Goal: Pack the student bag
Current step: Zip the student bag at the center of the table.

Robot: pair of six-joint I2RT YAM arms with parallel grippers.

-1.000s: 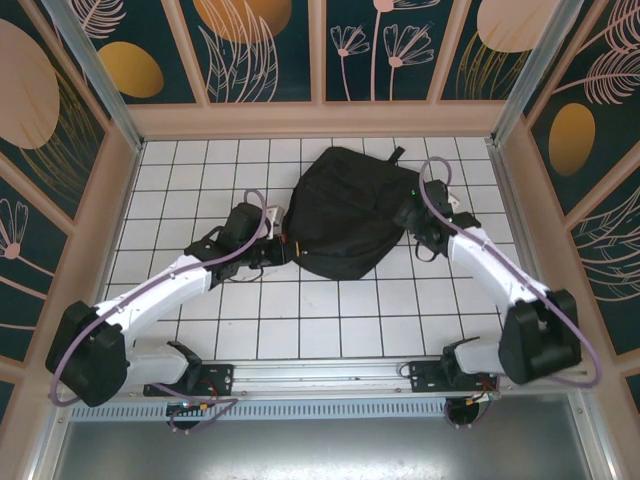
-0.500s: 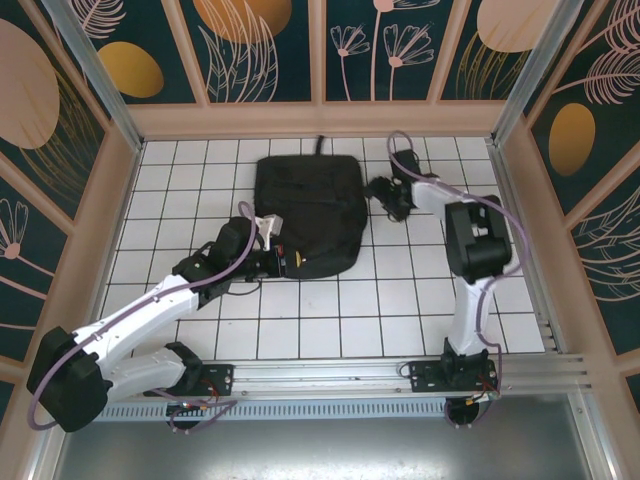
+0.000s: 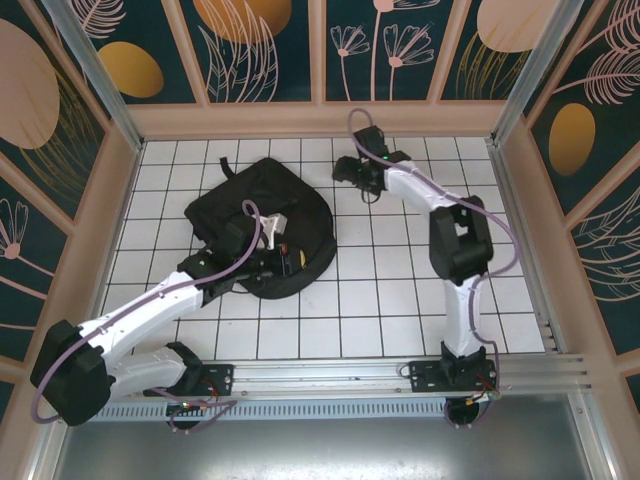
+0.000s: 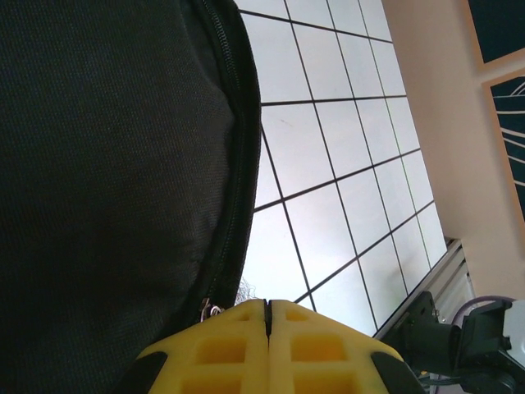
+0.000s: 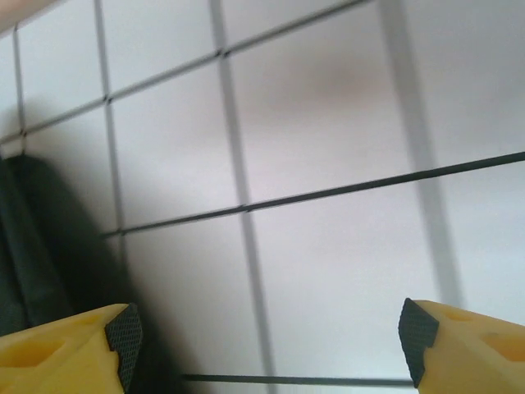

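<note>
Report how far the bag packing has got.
Done: nothing that shows; the bag lies on the table, and its zipper looks closed where the left wrist view shows it. In hand: the left gripper is shut at the bag's edge by that zipper; whether it pinches fabric is unclear. The right gripper is open over bare table, apart from the bag. Left: opening and filling it.

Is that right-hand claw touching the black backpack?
Apart. The top view shows white tiles between the right gripper and the student bag. The right wrist view has bare tile between the gripper's open jaws.
</note>
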